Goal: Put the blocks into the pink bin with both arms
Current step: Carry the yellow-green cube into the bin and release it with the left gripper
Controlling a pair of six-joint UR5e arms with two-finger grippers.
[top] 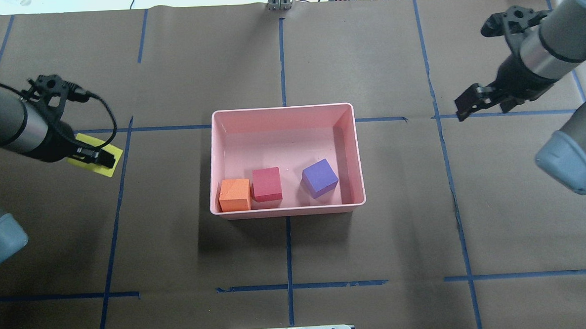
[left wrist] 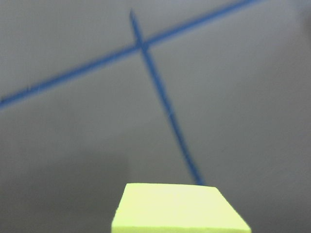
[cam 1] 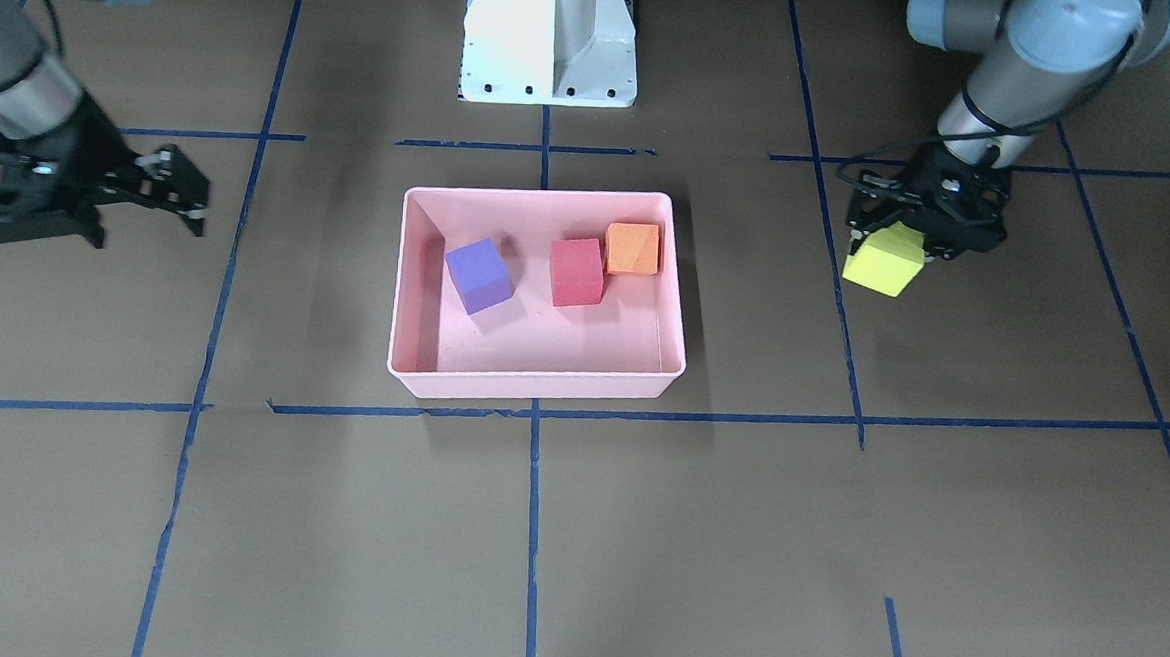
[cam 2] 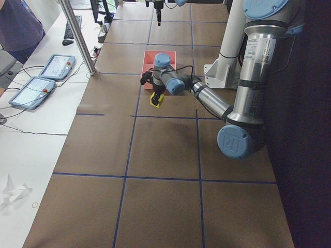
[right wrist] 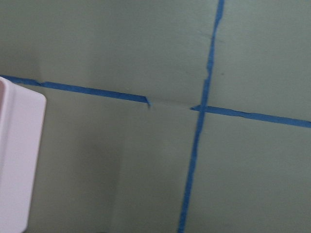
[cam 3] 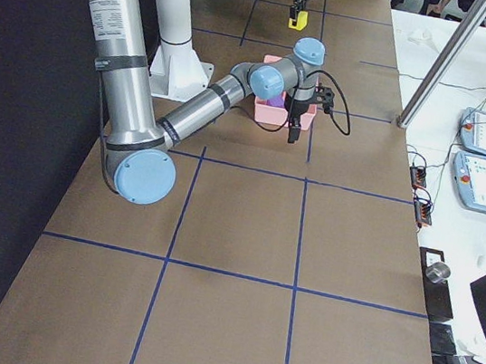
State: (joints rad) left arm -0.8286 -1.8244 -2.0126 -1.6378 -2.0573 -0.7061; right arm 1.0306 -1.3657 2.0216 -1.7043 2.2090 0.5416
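Left gripper (cam 1: 895, 247) is what we look at first: its fingers are clamped on the yellow-green block (cam 1: 884, 264), well apart from the pink bin (cam 1: 537, 391) on the robot's left side. Our wrist view shows that block's top face at the bottom edge, with the paper blurred behind it; it is clear of the surface. Right gripper (cam 1: 187, 192) is spread and holds nothing, out on the opposite side of the bin and also well apart from it

We see the table (cam 1: 633, 551) covered in brown paper and crossed by blue tape lines (cam 1: 533, 526). From the overhead view, the left arm (top: 4, 127) comes in from the left edge with its forearm sloping inward and its wrist tipped down over a tape crossing. The right arm (top: 550, 49) reaches in from the right edge, wrist angled so its fingers point down and toward the bin. A white pedestal (cam 1: 550, 36) stands behind the bin

The bin sits at the table's middle. Inside, all along the wall nearest the robot, we find the purple block (cam 1: 479, 275) turned askew toward the robot's right, the red block (cam 1: 576, 272) near the middle, and the orange block (cam 1: 633, 249) just beside the red one, in the corner on the robot's left
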